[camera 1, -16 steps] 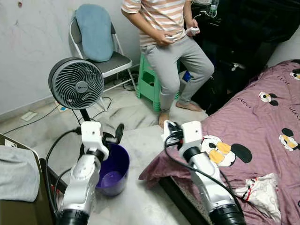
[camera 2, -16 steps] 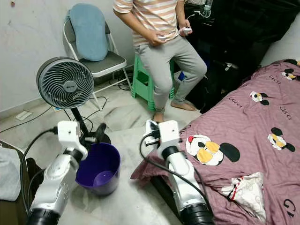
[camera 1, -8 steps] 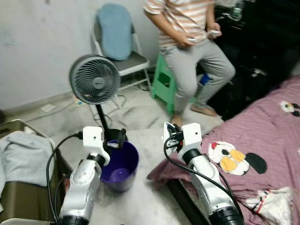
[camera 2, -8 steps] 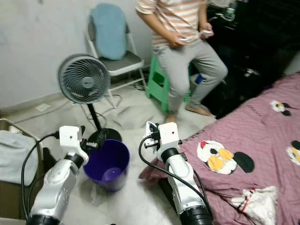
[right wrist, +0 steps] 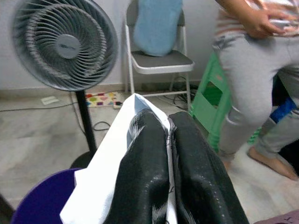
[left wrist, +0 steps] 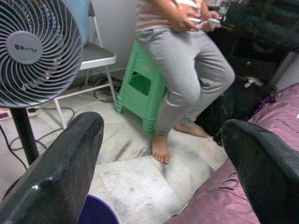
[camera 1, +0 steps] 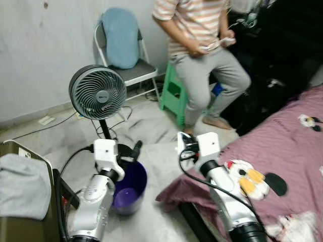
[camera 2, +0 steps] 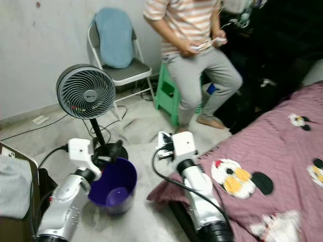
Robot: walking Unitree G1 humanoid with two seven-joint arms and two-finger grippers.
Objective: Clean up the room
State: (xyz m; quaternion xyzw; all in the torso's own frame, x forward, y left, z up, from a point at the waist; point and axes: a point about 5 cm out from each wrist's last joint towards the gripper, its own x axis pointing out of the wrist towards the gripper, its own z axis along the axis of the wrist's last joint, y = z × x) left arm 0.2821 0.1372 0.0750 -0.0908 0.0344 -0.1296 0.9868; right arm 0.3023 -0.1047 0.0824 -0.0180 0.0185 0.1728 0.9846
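Purple bin (camera 2: pixel 112 188): our drop target, beside the fan (camera 2: pixel 86 92).
Right gripper (right wrist: pixel 168 140): fingers pinched on white paper (right wrist: pixel 114 172); we hold it to the right of the bin.
Left gripper (left wrist: pixel 163 154): fingers wide apart, holding nothing.

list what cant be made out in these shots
- White item pinched in the right gripper: right wrist view, the fingers cover most of it, so paper or cloth is unclear.
- Purple bin: eye views, the left arm crosses its near rim; contents too blurred to tell.
- Small white object in the person's hands: too small to identify.
- White crumpled thing on the bed: blurred and cut by the bottom edge.
- Left gripper: open, holds nothing.
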